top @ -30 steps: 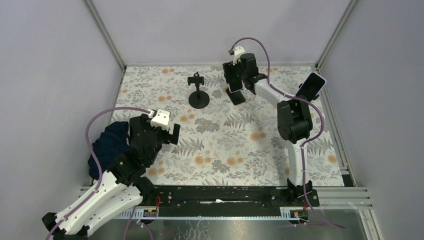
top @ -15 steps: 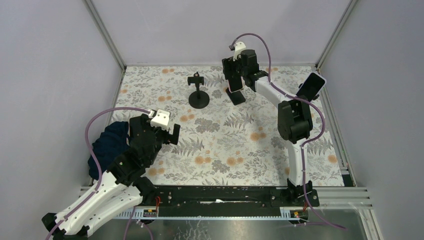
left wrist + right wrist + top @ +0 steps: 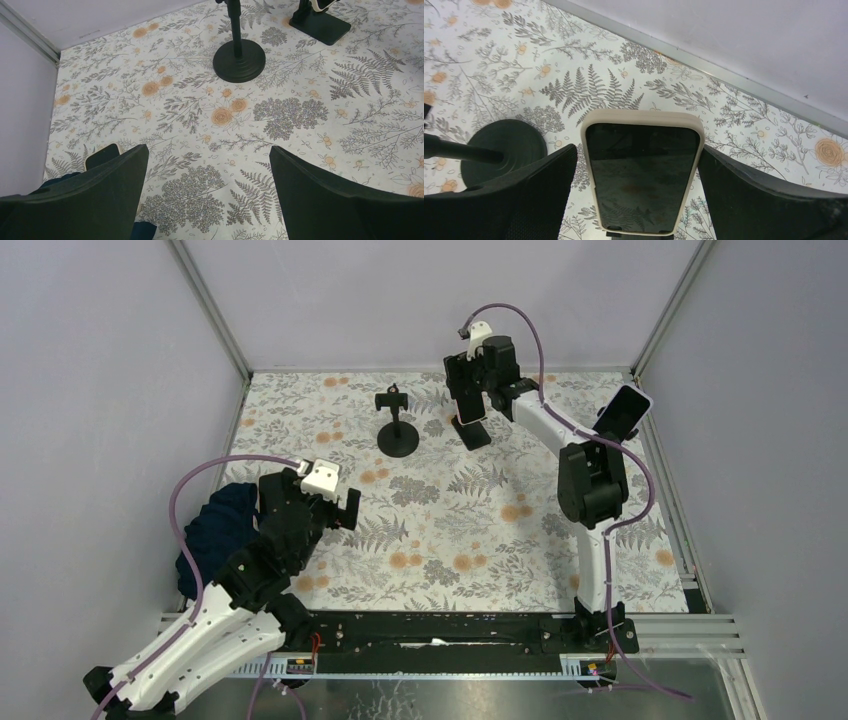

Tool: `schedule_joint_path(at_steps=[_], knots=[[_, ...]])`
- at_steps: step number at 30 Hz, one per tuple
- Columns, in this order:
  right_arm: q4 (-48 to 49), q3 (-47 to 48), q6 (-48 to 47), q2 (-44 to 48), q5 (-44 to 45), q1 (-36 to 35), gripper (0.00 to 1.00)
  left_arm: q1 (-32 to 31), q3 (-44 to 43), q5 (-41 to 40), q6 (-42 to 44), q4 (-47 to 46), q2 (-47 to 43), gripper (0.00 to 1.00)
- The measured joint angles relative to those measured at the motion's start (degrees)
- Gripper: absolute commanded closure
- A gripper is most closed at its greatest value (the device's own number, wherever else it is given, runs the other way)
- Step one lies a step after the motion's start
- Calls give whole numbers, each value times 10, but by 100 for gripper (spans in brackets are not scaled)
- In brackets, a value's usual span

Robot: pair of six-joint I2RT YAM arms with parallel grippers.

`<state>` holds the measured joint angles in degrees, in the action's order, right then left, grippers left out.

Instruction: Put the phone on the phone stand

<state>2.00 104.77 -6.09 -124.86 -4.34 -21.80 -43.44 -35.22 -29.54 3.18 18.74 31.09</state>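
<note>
Two right fingers [image 3: 524, 200] stand wide apart, one on each side of the phone [image 3: 641, 175], not squeezing it. It leans on the black stand [image 3: 480, 436] at 12 o'clock on the flowery worktop [image 3: 480, 530], so I think it rests there alone. Its glass is dark and shiny, and its cream case [image 3: 641, 117] has round corners. Left fingers [image 3: 75, 200] hang open at 8 o'clock.

We see the right gripper [image 3: 636, 151] has spread its jaws wider, leaving gaps on both sides of the phone [image 3: 644, 175]. Its wrist has also risen slightly above the phone stand [image 3: 478, 433].
</note>
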Motion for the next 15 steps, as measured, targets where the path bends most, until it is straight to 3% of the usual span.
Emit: schedule_joint_path(at_steps=[15], knots=[[-25,-8,4,104,-57,1,4,1,0,17,-1,0,-28,1]])
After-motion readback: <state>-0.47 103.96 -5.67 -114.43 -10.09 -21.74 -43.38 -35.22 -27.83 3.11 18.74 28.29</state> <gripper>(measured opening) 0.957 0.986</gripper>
